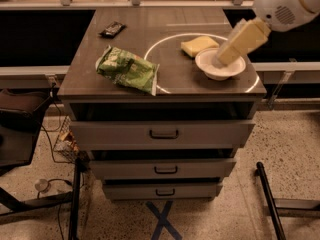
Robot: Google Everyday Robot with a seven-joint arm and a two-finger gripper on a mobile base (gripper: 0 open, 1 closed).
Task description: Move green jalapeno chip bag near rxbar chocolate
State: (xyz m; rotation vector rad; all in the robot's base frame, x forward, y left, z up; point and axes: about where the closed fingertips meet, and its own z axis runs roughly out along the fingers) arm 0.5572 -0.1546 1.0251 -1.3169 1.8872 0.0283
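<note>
The green jalapeno chip bag (127, 69) lies wrinkled on the front left of the dark tabletop (165, 21). The rxbar chocolate (112, 29), a small black bar, lies at the back left, well behind the bag. My arm reaches in from the upper right, with a white joint (285, 4) and a pale link. My gripper (222, 58) hangs at its end over the white bowl (220, 70), far to the right of the bag. It holds nothing that I can see.
A yellow sponge (199, 45) lies just left of and behind the bowl. A white ring (160, 86) is marked on the tabletop. The top sits on a drawer cabinet (162, 133). Black rods and cables lie on the floor at both sides.
</note>
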